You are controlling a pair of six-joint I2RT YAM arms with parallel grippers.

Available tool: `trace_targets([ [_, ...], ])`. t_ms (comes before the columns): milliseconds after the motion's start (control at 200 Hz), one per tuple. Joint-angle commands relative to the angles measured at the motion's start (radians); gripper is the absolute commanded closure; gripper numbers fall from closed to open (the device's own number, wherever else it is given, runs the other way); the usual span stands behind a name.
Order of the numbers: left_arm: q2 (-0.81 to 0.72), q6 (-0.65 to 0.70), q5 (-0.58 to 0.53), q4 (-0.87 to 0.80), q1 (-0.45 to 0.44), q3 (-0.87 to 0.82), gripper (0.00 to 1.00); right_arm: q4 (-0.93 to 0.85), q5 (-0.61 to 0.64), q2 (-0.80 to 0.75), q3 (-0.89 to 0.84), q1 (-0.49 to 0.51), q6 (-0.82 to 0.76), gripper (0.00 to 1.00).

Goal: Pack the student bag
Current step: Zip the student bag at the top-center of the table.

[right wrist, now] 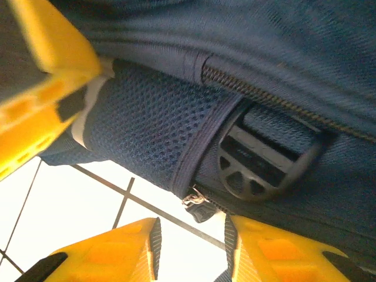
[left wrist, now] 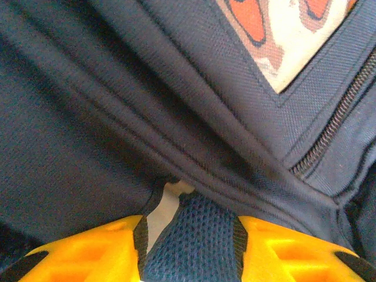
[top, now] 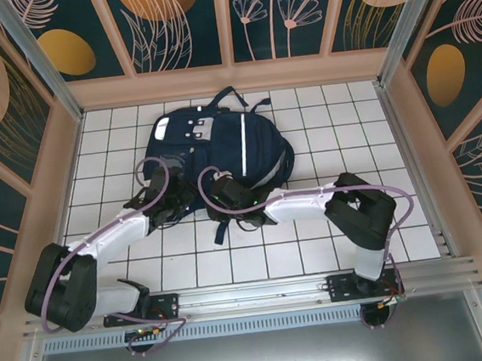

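Observation:
The student bag (top: 220,144), a large navy backpack with white patches and a pale stripe, lies flat on the white tiled table (top: 304,123). Both grippers sit at its near edge. My left gripper (top: 175,202) (left wrist: 189,228) is partly open over a navy mesh strap (left wrist: 197,247) of the bag, which fills the gap between its yellow fingers (left wrist: 94,252). My right gripper (top: 215,193) (right wrist: 192,228) stands open beside it over bare tile. A small dark zipper pull (right wrist: 204,211) hangs just past its fingertips, below a mesh panel (right wrist: 147,135) and a black plastic buckle (right wrist: 264,164).
Wooden walls with painted panels (top: 225,20) close the table on three sides. A loose dark strap (top: 220,229) trails toward the arm bases. A white patch with orange print (left wrist: 276,29) and a zipper (left wrist: 335,123) show in the left wrist view. The left gripper's yellow finger (right wrist: 41,76) shows in the right wrist view.

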Motion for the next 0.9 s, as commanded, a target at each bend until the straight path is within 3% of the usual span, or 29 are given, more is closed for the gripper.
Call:
trace_targets([
  [0, -0.039, -0.056, 0.018, -0.047, 0.0, -0.042, 0.55, -0.031, 0.012, 0.056, 0.038, 0.005, -0.018, 0.63],
  [360, -0.004, -0.066, 0.055, 0.006, 0.0, -0.079, 0.54, -0.063, 0.075, 0.168, 0.136, 0.003, -0.019, 0.62],
  [500, 0.029, -0.063, 0.063, 0.029, 0.0, -0.085, 0.54, -0.063, 0.074, 0.185, 0.137, 0.004, -0.016, 0.76],
  [645, 0.058, -0.068, 0.081, 0.061, 0.001, -0.091, 0.54, -0.066, 0.077, 0.167, 0.125, 0.005, -0.012, 1.0],
  [896, 0.14, -0.093, 0.097, 0.154, 0.0, -0.101, 0.52, -0.069, 0.057, 0.098, 0.103, 0.011, -0.015, 1.0],
])
